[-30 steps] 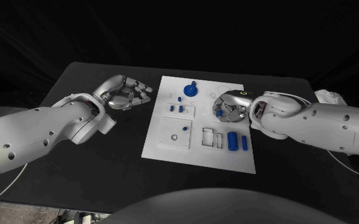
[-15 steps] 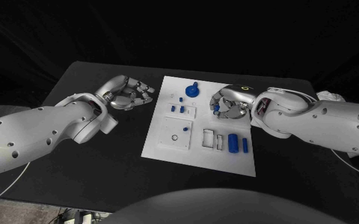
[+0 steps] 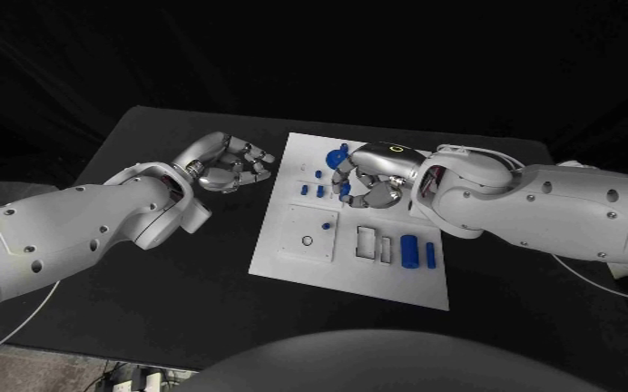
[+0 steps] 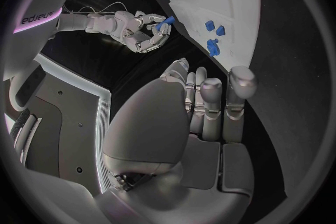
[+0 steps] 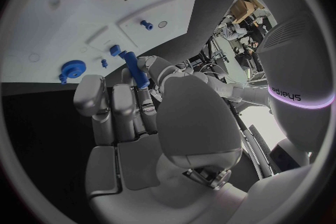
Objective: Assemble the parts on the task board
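The white task board [image 3: 343, 268] lies in the middle of the black table. My right hand [image 3: 370, 180] hovers over the board's upper middle and pinches a slim blue part [image 5: 134, 69] between thumb and fingers; the left wrist view also shows this part [image 4: 167, 21]. Just left of the hand stand three small blue pegs [image 3: 311, 191]. A round blue knob [image 3: 337, 156] sits at the board's far edge. Two blue cylinders [image 3: 417, 249] lie side by side on the board's right. My left hand [image 3: 230, 163] hangs left of the board, fingers curled in on nothing.
A single small blue peg [image 3: 325, 225] stands on a raised square beside a round hole [image 3: 307, 240]. Two rectangular slots [image 3: 375, 242] are cut near the cylinders. Bare black table [image 3: 157, 274] surrounds the board on all sides.
My right hand has moved left across the board with the blue part, from the right side to beside the three small pegs. The left hand has barely shifted.
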Robot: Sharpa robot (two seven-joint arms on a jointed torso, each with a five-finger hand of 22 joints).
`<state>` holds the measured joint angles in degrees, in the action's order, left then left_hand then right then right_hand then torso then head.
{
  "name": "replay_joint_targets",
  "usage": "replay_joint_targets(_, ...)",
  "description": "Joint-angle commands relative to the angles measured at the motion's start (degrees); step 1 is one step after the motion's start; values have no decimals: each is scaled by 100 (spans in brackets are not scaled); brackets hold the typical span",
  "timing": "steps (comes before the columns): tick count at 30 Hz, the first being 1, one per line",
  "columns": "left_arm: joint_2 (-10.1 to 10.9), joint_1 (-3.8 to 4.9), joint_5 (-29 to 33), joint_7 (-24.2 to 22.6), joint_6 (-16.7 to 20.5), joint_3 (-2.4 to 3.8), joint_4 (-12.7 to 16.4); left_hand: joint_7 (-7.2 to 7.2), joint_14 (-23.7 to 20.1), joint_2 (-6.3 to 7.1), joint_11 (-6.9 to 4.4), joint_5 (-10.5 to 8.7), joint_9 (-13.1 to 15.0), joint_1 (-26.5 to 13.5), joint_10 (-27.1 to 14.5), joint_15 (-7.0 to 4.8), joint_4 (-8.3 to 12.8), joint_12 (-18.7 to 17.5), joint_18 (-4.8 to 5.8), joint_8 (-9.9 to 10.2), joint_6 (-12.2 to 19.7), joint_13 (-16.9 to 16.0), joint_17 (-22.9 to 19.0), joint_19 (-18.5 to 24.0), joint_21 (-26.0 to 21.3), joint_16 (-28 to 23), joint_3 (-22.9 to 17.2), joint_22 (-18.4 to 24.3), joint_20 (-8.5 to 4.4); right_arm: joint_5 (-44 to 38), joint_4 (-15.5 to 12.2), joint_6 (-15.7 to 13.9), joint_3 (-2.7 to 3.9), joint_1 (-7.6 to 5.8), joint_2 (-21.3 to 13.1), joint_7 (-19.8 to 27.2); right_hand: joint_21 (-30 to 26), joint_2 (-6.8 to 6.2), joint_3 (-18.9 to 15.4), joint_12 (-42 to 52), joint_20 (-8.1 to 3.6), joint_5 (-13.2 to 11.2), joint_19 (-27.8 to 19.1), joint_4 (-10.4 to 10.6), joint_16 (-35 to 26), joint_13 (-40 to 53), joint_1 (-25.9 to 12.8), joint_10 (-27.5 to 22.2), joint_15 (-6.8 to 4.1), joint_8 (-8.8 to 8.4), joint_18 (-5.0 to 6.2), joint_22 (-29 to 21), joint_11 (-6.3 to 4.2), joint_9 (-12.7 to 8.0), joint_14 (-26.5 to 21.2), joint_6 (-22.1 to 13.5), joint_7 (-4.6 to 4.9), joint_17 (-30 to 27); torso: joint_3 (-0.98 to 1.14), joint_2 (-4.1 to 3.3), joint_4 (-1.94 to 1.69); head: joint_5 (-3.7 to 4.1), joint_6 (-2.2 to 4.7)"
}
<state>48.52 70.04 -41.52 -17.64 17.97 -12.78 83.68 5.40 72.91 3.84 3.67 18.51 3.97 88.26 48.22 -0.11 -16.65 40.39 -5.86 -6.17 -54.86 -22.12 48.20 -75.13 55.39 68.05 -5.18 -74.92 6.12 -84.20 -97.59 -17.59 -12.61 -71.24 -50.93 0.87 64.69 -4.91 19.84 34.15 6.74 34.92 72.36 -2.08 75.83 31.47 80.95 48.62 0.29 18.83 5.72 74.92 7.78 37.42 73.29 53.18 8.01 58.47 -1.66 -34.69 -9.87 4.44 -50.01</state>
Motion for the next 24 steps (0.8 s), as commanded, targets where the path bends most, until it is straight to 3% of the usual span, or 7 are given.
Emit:
replay_joint_targets(1, -27, -3, 1, -39, -66, 4, -5, 37, -36, -17, -4, 23, -2, 42, -6, -7, 0, 27, -71, 21, -7, 9, -3, 33, -29, -18, -35, -572, -9, 16, 23, 339, 0, 46, 198, 66, 35, 49, -6, 54, -27, -32, 7, -31, 33, 12, 14, 412, -4, 25, 8, 755, -373, 7, 50, -57, -5, 5, 6, 3, -13, -37, 1)
replay_joint_targets(11, -35, -6, 6, -36, -56, 4, -9, 37, -36, -17, -4, 23, -2, 42, -6, -7, 0, 27, -71, 21, -7, 9, -3, 33, -29, -18, -35, -572, -9, -192, 81, 462, 3, 266, 715, 52, 31, 46, 25, 29, -29, -55, -8, -64, 36, 0, 36, 392, -1, -11, 12, 750, -363, 5, 57, -116, 5, 9, 14, 6, -40, -72, 1)
replay_joint_targets(16, -54, -6, 9, -37, -56, 5, -22, 41, -42, -21, -1, 26, -3, 43, -8, -6, -4, 26, -74, 22, -4, 10, -16, 38, -42, -24, -39, -569, -9, -305, 166, 507, 4, 382, 891, 49, 46, 43, 29, 26, -28, -59, -1, -69, 44, -2, 35, 391, 1, -23, 9, 753, -360, 2, 66, -132, 9, 24, 7, 15, -44, -90, 1)
replay_joint_targets(24, -69, -6, 11, -35, -67, 5, -24, 41, -42, -21, -1, 26, -3, 43, -8, -6, -4, 26, -74, 22, -4, 10, -16, 38, -42, -24, -39, -569, -9, -469, 307, 498, 4, 605, 1070, 106, 119, 39, 45, 5, -23, -94, 43, -82, 88, -12, 31, 377, 10, -63, -7, 771, -348, -10, 118, -179, 22, 104, 9, -1, -13, -157, 1)
